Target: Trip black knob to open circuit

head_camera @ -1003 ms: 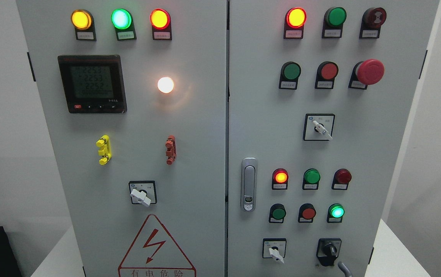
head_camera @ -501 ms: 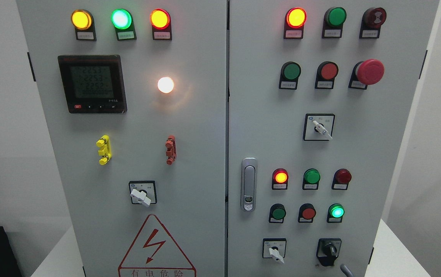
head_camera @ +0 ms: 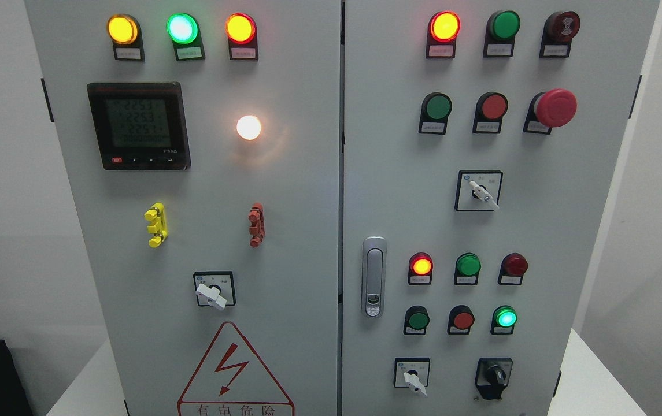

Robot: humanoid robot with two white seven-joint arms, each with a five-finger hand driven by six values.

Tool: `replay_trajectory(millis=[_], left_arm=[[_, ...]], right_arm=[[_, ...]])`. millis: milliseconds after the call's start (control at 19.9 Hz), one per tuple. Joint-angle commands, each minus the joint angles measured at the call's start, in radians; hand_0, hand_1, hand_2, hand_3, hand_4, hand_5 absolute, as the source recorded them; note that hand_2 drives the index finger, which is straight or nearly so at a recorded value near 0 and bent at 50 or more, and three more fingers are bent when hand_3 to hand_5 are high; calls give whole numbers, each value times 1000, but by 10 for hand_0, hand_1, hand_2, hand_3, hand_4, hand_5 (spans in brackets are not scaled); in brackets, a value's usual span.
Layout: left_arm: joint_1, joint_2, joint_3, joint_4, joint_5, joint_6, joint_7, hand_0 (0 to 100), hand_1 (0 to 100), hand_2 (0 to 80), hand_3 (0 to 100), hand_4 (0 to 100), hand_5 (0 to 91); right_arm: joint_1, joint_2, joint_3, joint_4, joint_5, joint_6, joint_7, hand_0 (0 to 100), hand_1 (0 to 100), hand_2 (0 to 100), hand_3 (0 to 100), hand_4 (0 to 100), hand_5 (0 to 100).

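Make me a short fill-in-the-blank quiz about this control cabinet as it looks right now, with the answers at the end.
1. The black knob sits at the bottom of the ____ door.
2. The big red mushroom button is in the second row, at its ____ end.
3. The meter is mounted on the ____ door.
4. The small lamp just above the black knob glows ____.

Answers: right; right; left; green
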State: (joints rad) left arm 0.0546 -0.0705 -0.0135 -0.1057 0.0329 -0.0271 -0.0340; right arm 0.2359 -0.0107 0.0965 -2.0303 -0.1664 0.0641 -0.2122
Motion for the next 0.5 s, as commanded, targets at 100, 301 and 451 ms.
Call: replay_trajectory(millis=[100, 301, 451], left_arm=[[-2, 0, 1, 0, 2, -2, 0, 120, 389, 0, 0, 0, 0], [-2, 0, 1, 0, 2, -2, 0, 120, 389, 0, 0, 0, 0], [-2, 0, 1, 0, 2, -1, 0, 120, 389, 0, 0, 0, 0]], right_arm=[[14, 12, -3, -36, -2, -15, -13, 0, 22, 0, 880, 695, 593], [39, 14, 2, -39, -2, -38, -13, 0, 27, 0, 560, 442, 411], [60, 14, 3, -41, -2, -47, -12, 0, 31, 0, 315, 210, 226]])
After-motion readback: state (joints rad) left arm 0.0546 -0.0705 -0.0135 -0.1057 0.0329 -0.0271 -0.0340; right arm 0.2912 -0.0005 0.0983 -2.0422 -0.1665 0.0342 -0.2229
